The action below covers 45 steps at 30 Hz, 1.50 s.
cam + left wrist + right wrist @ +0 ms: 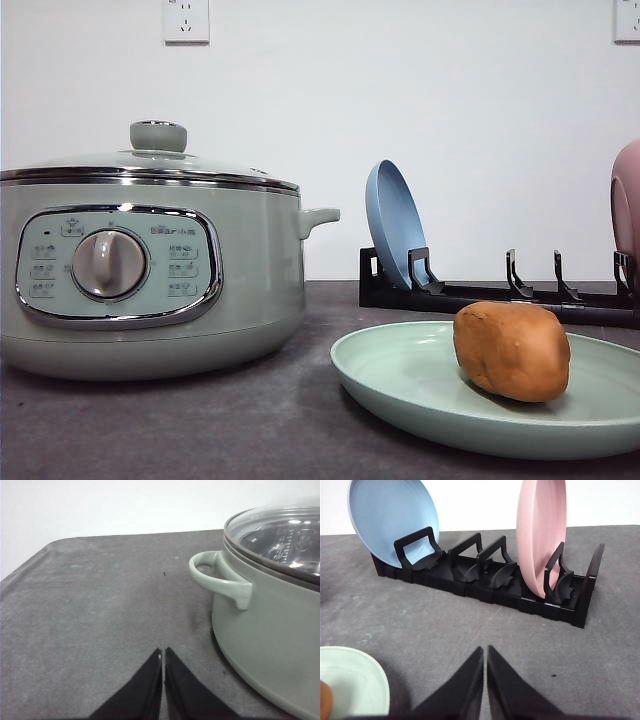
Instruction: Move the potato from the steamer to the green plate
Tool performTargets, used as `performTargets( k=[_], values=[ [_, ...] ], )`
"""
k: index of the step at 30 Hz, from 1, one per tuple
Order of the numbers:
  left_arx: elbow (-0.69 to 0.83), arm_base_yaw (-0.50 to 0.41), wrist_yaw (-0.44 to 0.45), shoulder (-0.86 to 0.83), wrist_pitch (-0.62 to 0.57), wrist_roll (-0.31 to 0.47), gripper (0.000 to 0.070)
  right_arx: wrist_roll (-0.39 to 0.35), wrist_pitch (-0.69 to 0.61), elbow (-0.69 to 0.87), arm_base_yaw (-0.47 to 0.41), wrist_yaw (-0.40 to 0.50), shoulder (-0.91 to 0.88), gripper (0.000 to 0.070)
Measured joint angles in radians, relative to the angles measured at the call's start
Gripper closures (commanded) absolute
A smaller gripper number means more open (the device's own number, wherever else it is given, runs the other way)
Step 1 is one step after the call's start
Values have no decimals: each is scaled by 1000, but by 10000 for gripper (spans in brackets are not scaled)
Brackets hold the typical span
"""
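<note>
potato on green plate, steamer lettering illegible

The steamer is pale sage green with a bright chrome band under its lid and chrome around the control panel; its dial is a soft grey-beige. At about four o'clock from it, the green plate is matte mint, plain, and the potato on it is orange-brown. The bench is dark mottled grey. The rack is black, carrying a sky-blue plate and a pink plate. Both hands, left hand and right hand, are black.
</note>
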State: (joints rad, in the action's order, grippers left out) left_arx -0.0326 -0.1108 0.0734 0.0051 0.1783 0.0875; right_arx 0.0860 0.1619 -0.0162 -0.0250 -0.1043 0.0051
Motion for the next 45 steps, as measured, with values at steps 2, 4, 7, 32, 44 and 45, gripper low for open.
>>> performTargets(
  k=[2, 4, 7, 32, 44, 45],
  values=[
    [0, 0, 0, 0, 0, 0, 700, 0, 0, 0, 0, 0, 0, 700],
    [0, 0, 0, 0, 0, 0, 700, 0, 0, 0, 0, 0, 0, 700],
    [0, 0, 0, 0, 0, 0, 700, 0, 0, 0, 0, 0, 0, 700],
    [0, 0, 0, 0, 0, 0, 700, 0, 0, 0, 0, 0, 0, 700],
    [0, 0, 0, 0, 0, 0, 700, 0, 0, 0, 0, 0, 0, 700],
    [0, 0, 0, 0, 0, 0, 700, 0, 0, 0, 0, 0, 0, 700]
  ],
)
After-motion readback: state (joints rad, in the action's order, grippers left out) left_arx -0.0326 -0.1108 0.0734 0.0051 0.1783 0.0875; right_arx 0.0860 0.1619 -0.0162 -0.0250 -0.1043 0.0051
